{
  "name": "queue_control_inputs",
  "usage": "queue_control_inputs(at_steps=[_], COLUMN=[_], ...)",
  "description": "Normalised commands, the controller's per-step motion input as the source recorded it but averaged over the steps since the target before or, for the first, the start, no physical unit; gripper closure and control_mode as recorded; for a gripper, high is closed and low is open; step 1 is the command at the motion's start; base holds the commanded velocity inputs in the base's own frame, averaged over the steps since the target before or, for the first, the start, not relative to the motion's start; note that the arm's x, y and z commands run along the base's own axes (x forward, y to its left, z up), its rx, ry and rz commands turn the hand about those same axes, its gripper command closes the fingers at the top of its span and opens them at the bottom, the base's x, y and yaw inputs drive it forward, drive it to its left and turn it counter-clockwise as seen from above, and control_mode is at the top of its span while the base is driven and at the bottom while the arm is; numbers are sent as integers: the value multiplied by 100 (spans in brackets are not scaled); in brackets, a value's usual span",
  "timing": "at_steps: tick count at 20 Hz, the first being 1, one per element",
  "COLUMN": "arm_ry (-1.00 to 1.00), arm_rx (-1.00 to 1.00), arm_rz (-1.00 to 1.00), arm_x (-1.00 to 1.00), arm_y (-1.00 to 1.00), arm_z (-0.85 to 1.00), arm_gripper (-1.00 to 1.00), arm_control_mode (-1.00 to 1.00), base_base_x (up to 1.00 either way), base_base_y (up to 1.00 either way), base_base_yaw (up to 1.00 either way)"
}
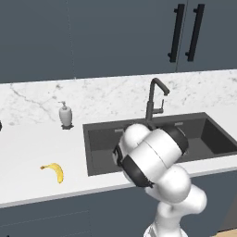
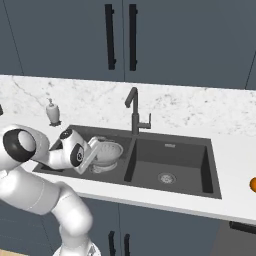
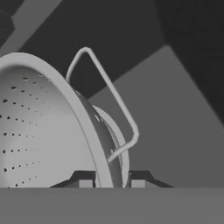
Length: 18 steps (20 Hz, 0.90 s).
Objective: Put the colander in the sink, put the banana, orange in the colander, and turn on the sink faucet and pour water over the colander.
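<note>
The fingers (image 3: 112,183) pinch the rim of the perforated silver-grey metal colander (image 2: 106,152), held inside the left basin of the dark rectangular double sink (image 2: 210,172), at about half past seven of the faucet (image 2: 135,114).

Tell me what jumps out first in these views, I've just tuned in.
The gripper is shut on the rim of the colander, holding it low inside the left basin of the dark sink, beside the faucet. The banana lies on the white counter left of the sink, and the orange sits far off on the counter's right.
</note>
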Motion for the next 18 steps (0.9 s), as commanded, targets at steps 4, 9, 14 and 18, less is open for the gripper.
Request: queue_control_inputs(at_steps=[4, 9, 14, 18], arm_ry=[0, 0, 0, 0], arm_rx=[4, 4, 1, 3], arm_rz=[-26, -20, -18, -13], arm_x=[19, 24, 30, 7], arm_y=[7, 33, 49, 60], arm_z=[-26, -40, -60, -51], arm_gripper=[100, 100, 100, 100], arm_control_mode=[-100, -100, -100, -100], base_base_x=[0, 0, 0, 0], base_base_y=[0, 0, 0, 0], base_base_yaw=[0, 0, 0, 0])
